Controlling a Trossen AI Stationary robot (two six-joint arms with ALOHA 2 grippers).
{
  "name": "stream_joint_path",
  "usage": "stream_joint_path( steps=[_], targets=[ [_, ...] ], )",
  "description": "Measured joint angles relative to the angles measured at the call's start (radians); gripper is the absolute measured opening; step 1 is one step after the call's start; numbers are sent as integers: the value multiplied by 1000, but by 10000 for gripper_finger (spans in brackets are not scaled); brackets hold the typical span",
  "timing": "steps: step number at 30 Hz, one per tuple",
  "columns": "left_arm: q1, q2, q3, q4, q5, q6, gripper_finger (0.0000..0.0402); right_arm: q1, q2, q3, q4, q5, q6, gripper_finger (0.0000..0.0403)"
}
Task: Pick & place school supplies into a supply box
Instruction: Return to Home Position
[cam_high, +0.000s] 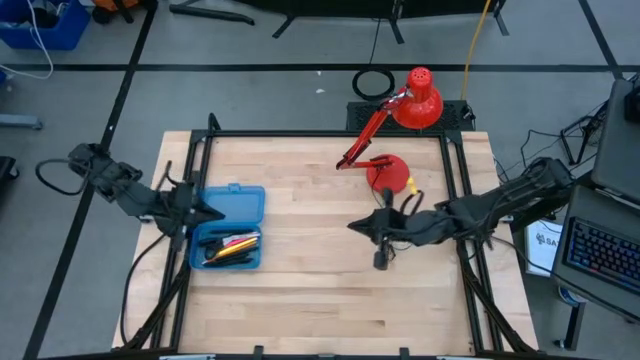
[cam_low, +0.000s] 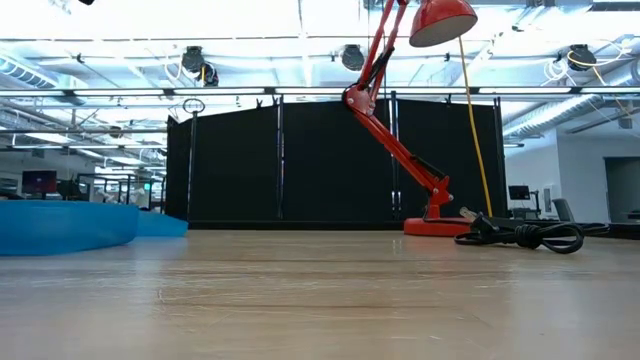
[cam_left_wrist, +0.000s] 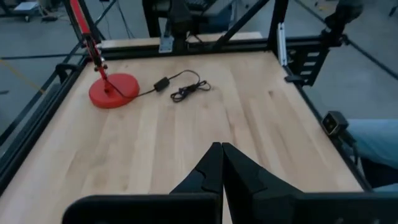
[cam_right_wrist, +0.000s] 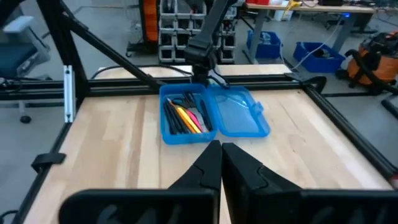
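Observation:
The supply box (cam_high: 228, 228) is a blue translucent case lying open near the table's left edge. Its tray (cam_right_wrist: 183, 118) holds several pens and markers (cam_high: 230, 246) in black, orange, pink and yellow, and its lid (cam_right_wrist: 239, 115) lies flat beside the tray. I cannot make out any scissors. My left gripper (cam_high: 210, 213) is shut and sits over the box's left rim at the hinge. My right gripper (cam_high: 352, 226) is shut above bare wood at mid-table, pointing toward the box. The low view shows the box (cam_low: 60, 225) at its left and neither gripper.
A red desk lamp stands with its base (cam_high: 388, 172) on the table's far right part and its head (cam_high: 420, 100) beyond the far edge. Its coiled black cable (cam_left_wrist: 186, 90) lies next to the base. Black frame rails (cam_high: 455, 200) run along the table's sides.

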Motion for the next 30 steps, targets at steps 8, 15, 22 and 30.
stream_joint_path(
  steps=[8, 15, 22, 30],
  targets=[
    [-19, -88, 0, -7, -18, 29, 3, 48, -139, -49, -71, 75, 16, 0],
    [-19, -199, 0, -25, -18, 44, 3, 79, -353, -255, -30, 128, 89, 0],
    [-18, -314, 0, -83, -17, 40, 3, 119, -621, -552, 214, 129, 85, 0],
    [-18, -442, 0, -154, 62, 55, 3, 142, -830, -819, 373, 129, 67, 0]
  ],
)
